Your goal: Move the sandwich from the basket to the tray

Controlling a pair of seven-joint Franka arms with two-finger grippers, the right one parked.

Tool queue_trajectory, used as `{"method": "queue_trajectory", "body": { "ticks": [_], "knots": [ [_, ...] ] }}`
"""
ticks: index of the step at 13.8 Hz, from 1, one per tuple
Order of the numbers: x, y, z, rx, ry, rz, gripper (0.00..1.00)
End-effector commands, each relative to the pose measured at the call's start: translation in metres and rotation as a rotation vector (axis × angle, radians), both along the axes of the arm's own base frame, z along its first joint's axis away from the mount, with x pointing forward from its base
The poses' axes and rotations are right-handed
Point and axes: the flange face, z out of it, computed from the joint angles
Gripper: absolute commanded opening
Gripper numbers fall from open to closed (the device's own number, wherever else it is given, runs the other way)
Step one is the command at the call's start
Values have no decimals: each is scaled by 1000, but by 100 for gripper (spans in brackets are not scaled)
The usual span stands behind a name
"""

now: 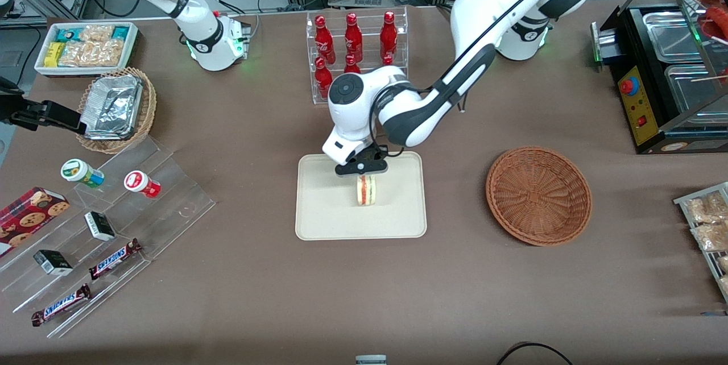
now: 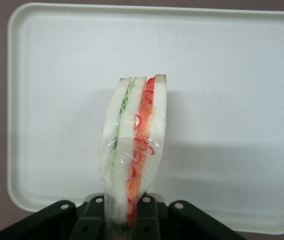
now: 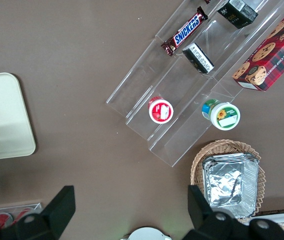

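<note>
Sandwich [image 1: 364,190] clamped upright in end effector [image 1: 362,168], cut edge facing the front camera, over the middle of the tray [image 1: 324,217]. Contact with the tray unclear. Basket [image 1: 538,195] sits well apart on the worktop [image 1: 364,297], toward the working arm's end.

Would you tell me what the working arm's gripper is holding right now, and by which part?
The gripper holds the sandwich by one narrow end, fingers on its two bread faces, over the tray.

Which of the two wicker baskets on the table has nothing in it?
The reddish-brown basket beside the tray, where the gripper holds the sandwich. The paler basket holds foil packets.
</note>
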Motion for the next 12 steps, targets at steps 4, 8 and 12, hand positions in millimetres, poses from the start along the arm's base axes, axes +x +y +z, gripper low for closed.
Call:
{"method": "queue_trajectory", "body": {
  "ticks": [4,8,12],
  "knots": [
    [10,-8,-21,-24,-17,29,7],
    [12,-7,-27,-24,-10,19,84],
    [24,-2,16,-45,-49,51,99]
  ]
}}
